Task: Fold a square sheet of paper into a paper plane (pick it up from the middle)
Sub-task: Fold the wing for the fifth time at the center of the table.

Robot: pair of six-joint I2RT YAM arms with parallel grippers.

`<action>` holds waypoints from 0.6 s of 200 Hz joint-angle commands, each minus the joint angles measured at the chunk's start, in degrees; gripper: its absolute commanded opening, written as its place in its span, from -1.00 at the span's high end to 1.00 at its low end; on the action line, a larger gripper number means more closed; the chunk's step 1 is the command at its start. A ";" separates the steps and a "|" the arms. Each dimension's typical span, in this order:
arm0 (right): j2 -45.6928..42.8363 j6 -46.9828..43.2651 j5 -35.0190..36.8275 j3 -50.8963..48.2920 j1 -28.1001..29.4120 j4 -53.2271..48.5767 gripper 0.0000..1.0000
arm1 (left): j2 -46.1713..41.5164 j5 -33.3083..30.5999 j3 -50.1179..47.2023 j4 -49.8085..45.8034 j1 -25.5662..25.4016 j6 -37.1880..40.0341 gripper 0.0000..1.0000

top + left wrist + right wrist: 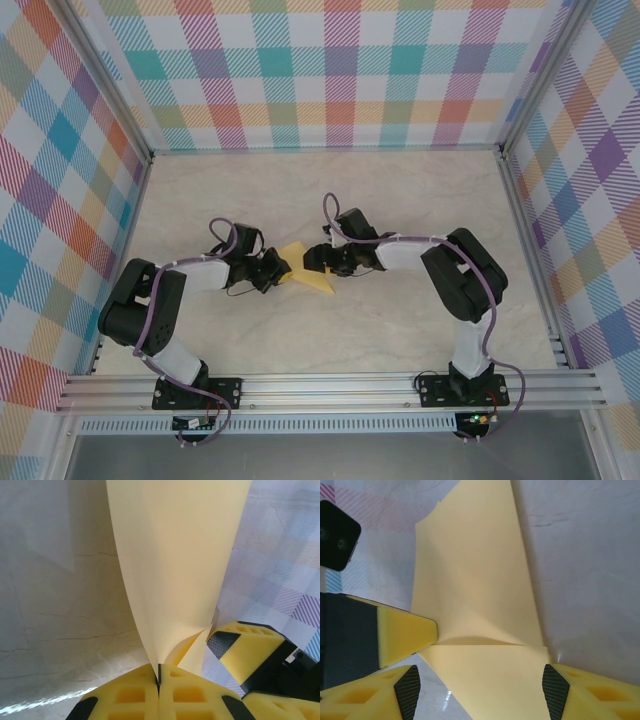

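Note:
The square sheet of paper is yellow, creased and partly folded, and lies mid-table between both grippers. My left gripper is at its left edge. In the left wrist view the jaws are shut on a pinched edge of the sheet, which rises away in a curved fan. My right gripper is at the sheet's right side. In the right wrist view its jaws stand wide open astride the sheet, which has a fold line running across. One left finger touches the fold's left end.
The marbled tabletop is walled by plaid panels on three sides. An aluminium rail carrying both arm bases runs along the near edge. The right gripper's yellow fingers sit close beside the left jaws.

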 commanded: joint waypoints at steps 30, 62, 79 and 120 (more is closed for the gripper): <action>-11.81 -21.82 13.96 -9.74 3.82 8.90 -0.39 | -4.67 -2.70 4.91 -9.74 -1.50 0.09 1.00; -14.13 -32.77 20.81 -15.22 9.24 16.25 -0.41 | -6.40 -3.77 7.30 -15.72 -2.13 0.53 1.00; -13.10 -34.97 22.71 -15.43 10.95 18.36 -0.38 | -6.57 -3.96 7.98 -17.22 -2.61 0.54 1.00; -8.54 -40.16 27.02 -13.50 14.82 22.01 -0.32 | -6.31 -4.73 9.26 -18.30 -3.21 0.87 1.00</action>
